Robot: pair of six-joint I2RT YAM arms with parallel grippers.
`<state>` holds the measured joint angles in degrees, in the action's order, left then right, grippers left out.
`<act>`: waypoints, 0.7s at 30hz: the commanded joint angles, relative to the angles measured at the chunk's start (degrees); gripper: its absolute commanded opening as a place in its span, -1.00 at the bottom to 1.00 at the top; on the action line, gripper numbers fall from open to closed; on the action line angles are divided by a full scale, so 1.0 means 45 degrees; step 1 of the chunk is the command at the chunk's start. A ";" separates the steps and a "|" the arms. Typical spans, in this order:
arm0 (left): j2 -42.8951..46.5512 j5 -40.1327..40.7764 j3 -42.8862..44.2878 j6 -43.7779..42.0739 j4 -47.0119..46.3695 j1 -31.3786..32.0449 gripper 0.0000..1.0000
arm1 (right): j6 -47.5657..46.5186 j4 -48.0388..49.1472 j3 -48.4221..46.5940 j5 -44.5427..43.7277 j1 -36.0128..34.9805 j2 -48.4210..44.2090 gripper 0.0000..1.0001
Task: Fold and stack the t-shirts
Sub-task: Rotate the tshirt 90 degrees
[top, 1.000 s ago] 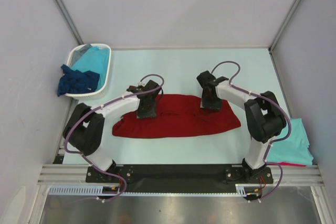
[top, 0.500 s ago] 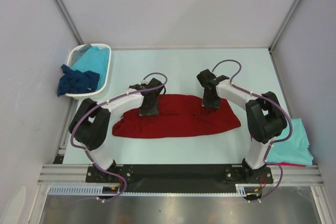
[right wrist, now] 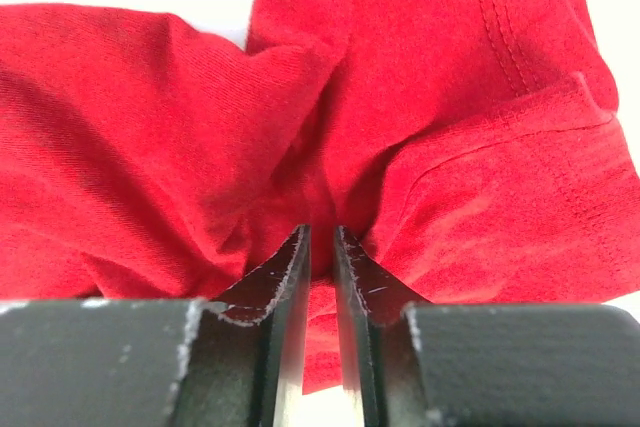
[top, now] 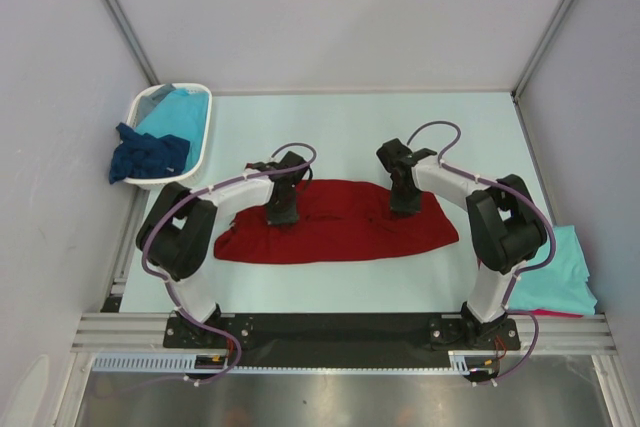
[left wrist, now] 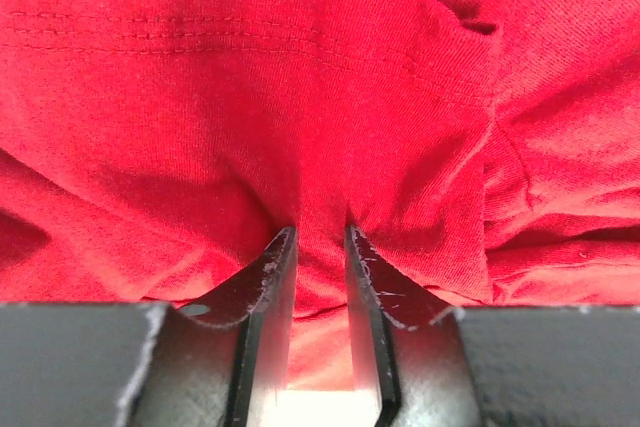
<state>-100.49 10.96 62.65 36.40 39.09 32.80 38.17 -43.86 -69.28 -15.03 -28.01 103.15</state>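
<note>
Dark red t-shirt (top: pixel 335 225) spread at frame centre; left gripper (left wrist: pixel 320 234) nearly closed, pinching fold of its cloth; right gripper (right wrist: pixel 321 233) likewise pinching bunched red cloth

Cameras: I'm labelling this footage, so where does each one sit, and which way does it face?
Top: above and behind the bases, looking down on the table; the left arm, right arm and red shirt show.
Left wrist: on the left arm, looking past the left gripper at pinched red cloth.
Right wrist: on the right arm, looking past the right gripper at bunched red cloth.
Shared: all three see that shirt.
</note>
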 commanded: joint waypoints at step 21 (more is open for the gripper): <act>-0.1360 -0.1381 0.0432 -0.0609 -0.0152 -0.0315 -1.00 | 0.0287 0.0098 0.1137 0.0507 -0.0025 -0.0442 -1.00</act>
<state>-102.80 6.59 64.66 34.46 40.18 31.53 39.00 -42.74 -65.60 -13.45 -28.01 102.65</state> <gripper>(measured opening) 0.008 0.010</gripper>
